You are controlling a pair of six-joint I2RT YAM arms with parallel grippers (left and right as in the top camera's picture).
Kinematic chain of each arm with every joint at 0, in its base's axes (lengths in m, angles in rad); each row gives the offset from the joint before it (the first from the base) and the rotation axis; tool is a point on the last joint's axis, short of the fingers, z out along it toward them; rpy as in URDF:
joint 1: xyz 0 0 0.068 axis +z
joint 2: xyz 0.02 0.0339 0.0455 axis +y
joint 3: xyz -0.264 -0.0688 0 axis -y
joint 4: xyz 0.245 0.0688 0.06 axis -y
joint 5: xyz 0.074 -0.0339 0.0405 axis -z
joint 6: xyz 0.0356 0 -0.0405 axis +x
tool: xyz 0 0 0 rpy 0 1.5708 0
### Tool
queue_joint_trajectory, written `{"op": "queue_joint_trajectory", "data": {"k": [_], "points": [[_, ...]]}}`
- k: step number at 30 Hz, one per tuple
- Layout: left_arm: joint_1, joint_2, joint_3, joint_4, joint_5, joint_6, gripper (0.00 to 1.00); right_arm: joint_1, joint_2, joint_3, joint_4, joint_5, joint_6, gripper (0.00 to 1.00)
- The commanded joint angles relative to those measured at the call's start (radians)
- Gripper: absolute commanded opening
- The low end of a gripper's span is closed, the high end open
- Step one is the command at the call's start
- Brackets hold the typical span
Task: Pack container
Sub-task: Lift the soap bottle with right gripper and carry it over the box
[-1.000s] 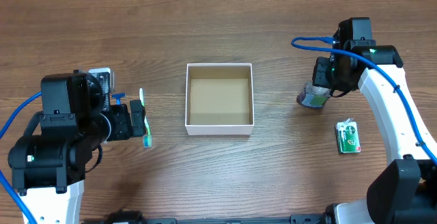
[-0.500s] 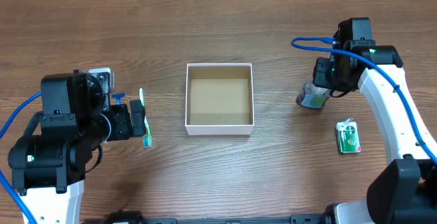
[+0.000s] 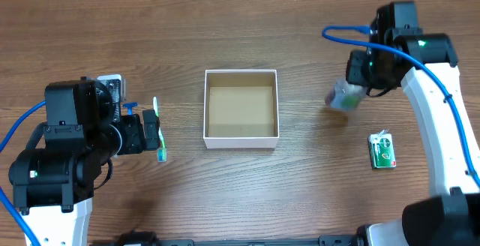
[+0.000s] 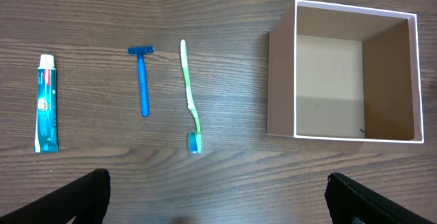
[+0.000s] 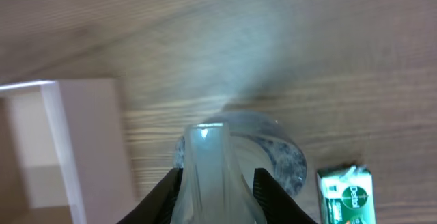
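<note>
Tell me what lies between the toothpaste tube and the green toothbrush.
A blue razor lies there, apart from both the toothpaste tube and the green toothbrush. The left wrist view shows it.

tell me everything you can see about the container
The container is a small, shallow square box with thin white walls and a brown, cardboard-looking inside. It is open-topped and empty, and sits flat near the middle of the wooden table. Nothing touches it but the table.
</note>
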Motion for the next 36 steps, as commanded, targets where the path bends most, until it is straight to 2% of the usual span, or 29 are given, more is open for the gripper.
{"op": "queue_joint_trajectory", "data": {"k": [1,5,8,13,16,24,36], "points": [[-0.006,0.003,0.024,0.005,0.014,0.027,1.00,0.133,-0.105,0.167,-0.010,-0.035,0.002,0.04],[-0.006,0.003,0.024,0.005,0.015,0.027,1.00,0.349,-0.124,0.211,0.053,-0.013,0.015,0.04],[-0.006,0.003,0.024,0.005,0.015,0.027,1.00,0.481,-0.099,0.210,0.093,0.063,0.080,0.04],[-0.006,0.003,0.024,0.005,0.015,0.027,1.00,0.627,-0.003,0.209,0.150,0.127,0.111,0.04],[-0.006,0.003,0.024,0.005,0.015,0.027,1.00,0.649,0.061,0.209,0.159,0.162,0.161,0.04],[-0.006,0.003,0.024,0.004,0.015,0.027,1.00,0.650,0.224,0.209,0.246,0.162,0.165,0.04],[-0.006,0.003,0.024,0.004,0.019,0.026,1.00,0.650,0.254,0.196,0.389,0.214,0.166,0.04]]}}
